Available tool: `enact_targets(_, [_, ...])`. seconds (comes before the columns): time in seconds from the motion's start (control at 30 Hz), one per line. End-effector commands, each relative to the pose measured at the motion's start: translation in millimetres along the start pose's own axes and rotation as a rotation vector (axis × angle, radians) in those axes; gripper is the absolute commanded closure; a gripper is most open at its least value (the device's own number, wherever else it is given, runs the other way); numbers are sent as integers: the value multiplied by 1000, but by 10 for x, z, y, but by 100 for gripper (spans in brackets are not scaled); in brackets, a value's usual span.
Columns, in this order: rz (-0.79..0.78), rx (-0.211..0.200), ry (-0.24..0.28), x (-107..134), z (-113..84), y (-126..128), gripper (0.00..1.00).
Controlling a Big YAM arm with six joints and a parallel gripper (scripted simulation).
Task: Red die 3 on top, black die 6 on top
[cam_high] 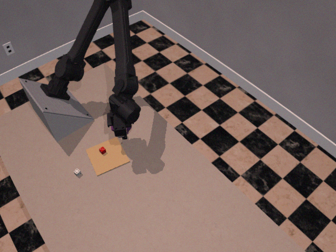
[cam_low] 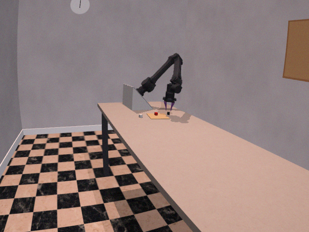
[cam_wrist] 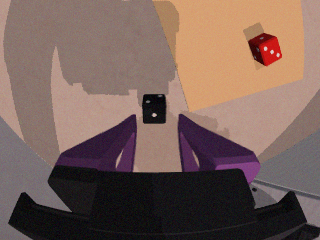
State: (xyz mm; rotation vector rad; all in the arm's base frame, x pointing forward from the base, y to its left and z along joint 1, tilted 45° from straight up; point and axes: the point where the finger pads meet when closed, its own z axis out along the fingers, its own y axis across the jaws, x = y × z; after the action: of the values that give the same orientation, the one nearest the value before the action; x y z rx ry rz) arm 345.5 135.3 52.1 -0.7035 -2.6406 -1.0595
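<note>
My gripper [cam_low: 168, 109] [cam_wrist: 157, 121] points down, partly open and empty, its purple fingertips above and on either side of the black die [cam_low: 168, 113] [cam_wrist: 154, 109]. The black die rests on the table just off the mat [cam_high: 111, 161] [cam_low: 159, 117] [cam_wrist: 215, 60]; the wrist view shows one face with two pips and one with a single pip. The red die [cam_high: 102, 149] [cam_low: 156, 113] [cam_wrist: 265, 49] sits on the mat; a three-pip face and a one-pip face show in the wrist view. The white die [cam_high: 77, 171] [cam_low: 140, 116] lies on the table, off the mat, with several pips on top.
The grey wedge-shaped base [cam_high: 67, 127] [cam_low: 139, 101] of the arm stands on the table [cam_high: 163, 211] [cam_low: 212, 150] behind the mat and dice. The arm's shadow falls on the table beside the mat.
</note>
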Motion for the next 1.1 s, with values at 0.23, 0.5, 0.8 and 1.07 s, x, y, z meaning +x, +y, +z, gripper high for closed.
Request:
enact_targets(0.23, [-20, -22, -37, -188, -86, 140, 65])
enact_targets(0.5, [-20, -22, -37, -188, -86, 140, 65])
enact_targets(0.8, [-20, -22, -37, -188, -86, 140, 65])
enact_targets(1.07, [-24, -16, -26, -145, -25, 165, 65])
